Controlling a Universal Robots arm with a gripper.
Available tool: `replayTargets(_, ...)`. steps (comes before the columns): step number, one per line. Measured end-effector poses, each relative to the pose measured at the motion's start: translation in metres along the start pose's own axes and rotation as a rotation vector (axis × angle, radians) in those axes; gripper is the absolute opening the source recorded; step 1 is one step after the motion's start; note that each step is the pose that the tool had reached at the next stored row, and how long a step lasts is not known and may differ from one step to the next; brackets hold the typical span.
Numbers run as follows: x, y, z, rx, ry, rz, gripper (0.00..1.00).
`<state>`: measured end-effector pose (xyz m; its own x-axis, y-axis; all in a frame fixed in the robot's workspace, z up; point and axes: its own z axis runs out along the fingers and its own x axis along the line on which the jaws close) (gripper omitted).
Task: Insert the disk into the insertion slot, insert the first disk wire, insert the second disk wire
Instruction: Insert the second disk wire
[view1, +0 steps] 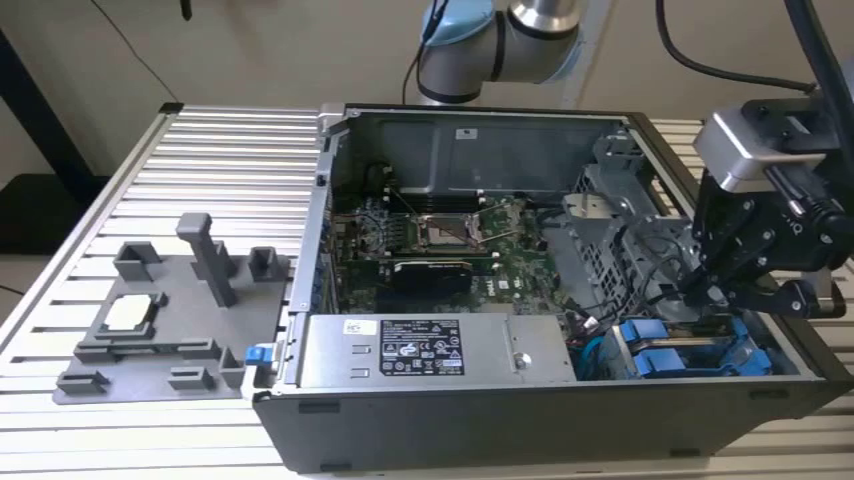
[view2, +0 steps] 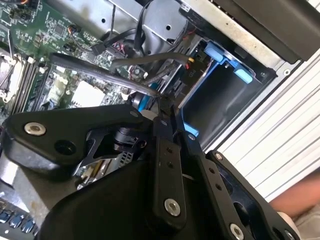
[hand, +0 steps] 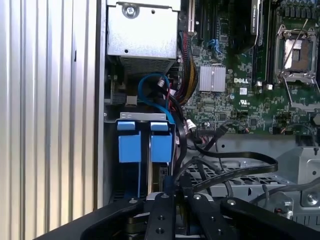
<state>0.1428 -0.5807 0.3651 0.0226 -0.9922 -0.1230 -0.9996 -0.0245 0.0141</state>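
Two bright blue carrier fronts (hand: 132, 147) sit side by side in the insertion slot (view1: 667, 350) of the grey drive cage, at the case's front corner on the exterior view's right. The disk itself is hidden behind them. My gripper (view1: 703, 292) hangs just above that cage, beside the blue parts. In both wrist views its fingers are pressed together, and the gripper (hand: 173, 186) is pinched on the end of a black wire (hand: 225, 172) that loops off over the cage. The gripper (view2: 164, 106) stands close to the blue frame (view2: 220, 55).
The case lies open on a slatted metal table (view1: 200, 170). The motherboard (view1: 427, 235) fills its middle and the grey power-supply box (view1: 427, 350) its near side. Loose black and blue cables (hand: 165, 100) crowd the cage. A grey fixture (view1: 174, 320) stands at the exterior view's left.
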Motion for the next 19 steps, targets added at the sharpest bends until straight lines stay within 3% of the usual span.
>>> replayTargets(4, 0.0032, -0.0034, 0.0049, 0.0001, -0.0021, 0.000, 0.16)
replayTargets(19, 0.0060, -0.0037, 0.0155, 0.0025, -0.0003, 0.020, 0.16)
